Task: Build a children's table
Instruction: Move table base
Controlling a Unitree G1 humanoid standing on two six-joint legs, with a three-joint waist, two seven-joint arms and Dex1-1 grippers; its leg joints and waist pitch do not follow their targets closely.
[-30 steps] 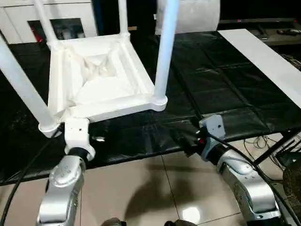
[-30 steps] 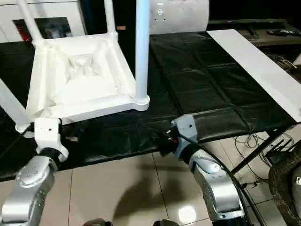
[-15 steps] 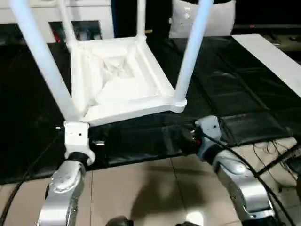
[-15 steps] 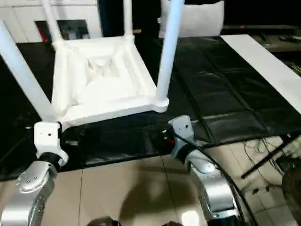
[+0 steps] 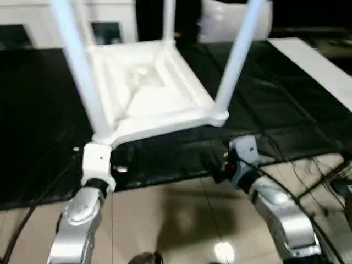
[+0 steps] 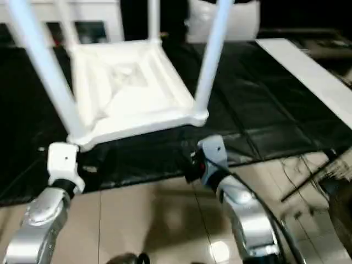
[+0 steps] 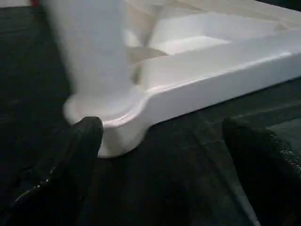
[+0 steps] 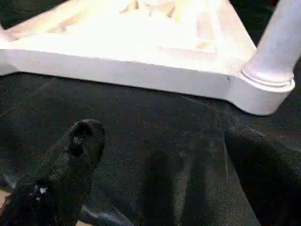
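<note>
**Operator:** Children's table (image 5: 148, 91) is lying upside down on the black-covered table (image 5: 286, 104), near its front edge, with the legs pointing up. From my seat I see legs standing in the two near corner sockets and more behind; tops are cut off by the frame, so I can't vouch for how well each is seated

**Observer:** And your grippers?

**Operator:** Both spread wide and empty. Left gripper (image 7: 164, 155) faces the near-left corner socket, one finger just beside its rounded base, though I can't say whether it touches. Right gripper (image 8: 164, 155) sits in front of the long edge, with the near-right socket and its leg (image 8: 277, 42) off to one side — well short of contact

**Observer:** How will it handle?

**Operator:** My guess: light and fairly stiff, being hollow moulded plastic. The gloss suggests it's slippery, so a pinch on a round tapered leg could slide. I'd rather take it by the rim of the top near a socket, where the wall is straight and the ribbing behind should stop it flexing. A leg gives leverage for turning it over, but might pull out if it's only pushed in

**Observer:** Looks?

**Operator:** All white — rectangular top, stepped ribbed underside, rounded sockets at the corners, long round legs
</note>
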